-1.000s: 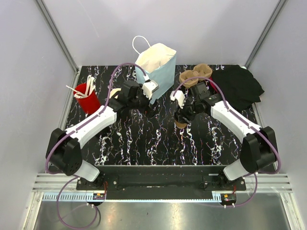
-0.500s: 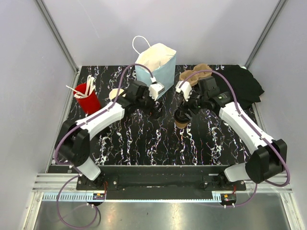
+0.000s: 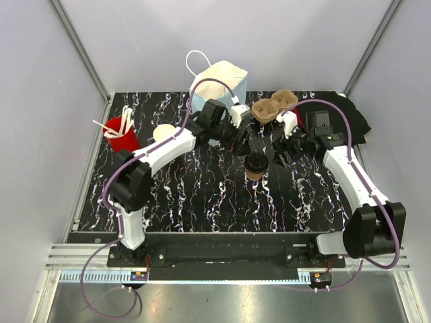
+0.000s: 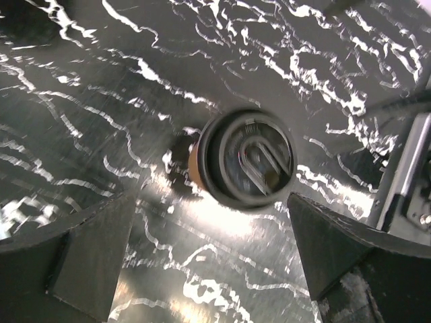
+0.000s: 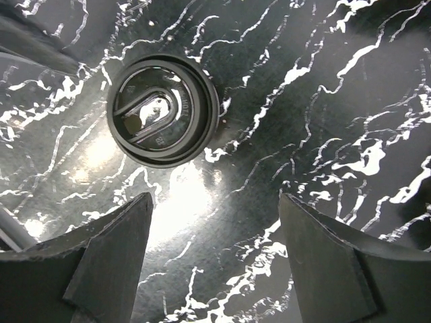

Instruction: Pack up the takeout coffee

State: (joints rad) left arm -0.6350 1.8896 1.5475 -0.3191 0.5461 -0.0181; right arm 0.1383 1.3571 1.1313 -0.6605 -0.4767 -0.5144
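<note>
The takeout coffee (image 3: 256, 165) is a tan paper cup with its black lid on, upright on the black marbled table (image 3: 202, 195). My left gripper (image 3: 242, 144) hovers just up-left of it, open and holding nothing. From the left wrist the lidded cup (image 4: 246, 158) lies ahead of the open gripper (image 4: 209, 252), beyond the fingertips. My right gripper (image 3: 283, 153) is just right of the cup, open and holding nothing. Seen from the right wrist, the lid (image 5: 163, 109) sits up-left of the open gripper (image 5: 215, 259), apart from both fingers (image 5: 114, 256).
A light blue paper bag (image 3: 219, 81) stands at the back, partly behind the left arm. The brown pulp carrier (image 3: 273, 106) and a black cloth (image 3: 337, 121) lie back right. A red cup of stirrers (image 3: 121, 134) and stacked tan cups (image 3: 163, 133) stand on the left.
The right gripper opened and drew back from the lidded cup to the right. The left arm swung right, bringing its open gripper beside the cup.
</note>
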